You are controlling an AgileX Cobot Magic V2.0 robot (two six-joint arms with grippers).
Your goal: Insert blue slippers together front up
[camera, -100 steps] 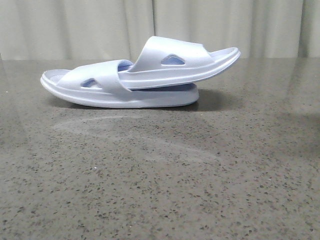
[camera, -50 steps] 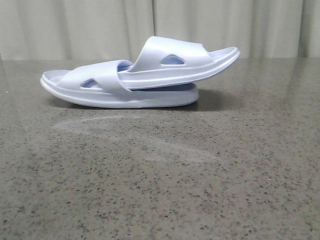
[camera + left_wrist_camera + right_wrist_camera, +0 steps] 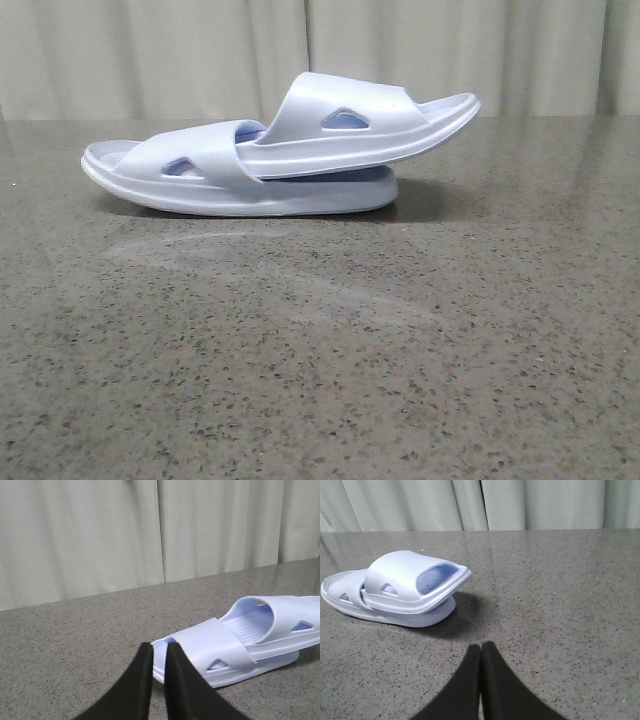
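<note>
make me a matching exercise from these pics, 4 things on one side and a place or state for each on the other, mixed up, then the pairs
Things:
1. upper slipper
2. lower slipper
3. left gripper
4. curtain

Places or states:
A. lying flat on the table
B. hanging behind the table
C. shut, holding nothing
D. tucked under the other's strap, its free end raised

Pairs: 1-D, 2-A, 3-C, 4-B

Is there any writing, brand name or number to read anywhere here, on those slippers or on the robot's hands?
None can be read.
The blue slippers: plain moulded surface in all three views, no logo, size or lettering showing.
The left hand and right hand: plain black fingers, no label.
The table and curtain: no signs or stickers.
</note>
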